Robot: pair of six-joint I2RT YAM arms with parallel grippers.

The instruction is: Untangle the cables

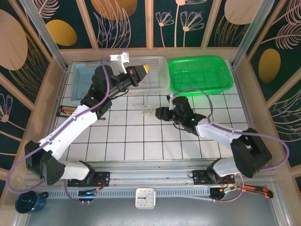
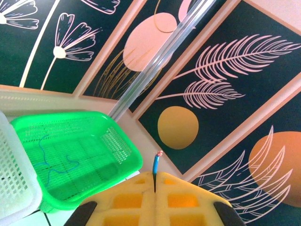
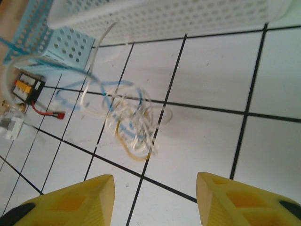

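The cables (image 1: 146, 110) lie as a small tangle of whitish, yellowish and blue wires on the tiled table, in front of the white basket. One thin blue strand rises from the tangle to my left gripper (image 1: 146, 69), held above that basket. In the left wrist view that gripper (image 2: 155, 181) is shut on the blue wire, whose bare end (image 2: 157, 161) sticks out past the yellow pads. My right gripper (image 1: 158, 113) sits low just right of the tangle. It (image 3: 155, 197) stands open and holds nothing, with the cables (image 3: 131, 120) a short way ahead.
A white basket (image 1: 162, 80) and a green basket (image 1: 225, 75) stand along the back, a blue basket (image 1: 77, 84) at the back left. A blue wire (image 2: 47, 160) lies in the green basket. A small black and orange battery pack (image 1: 66, 111) lies at the left edge.
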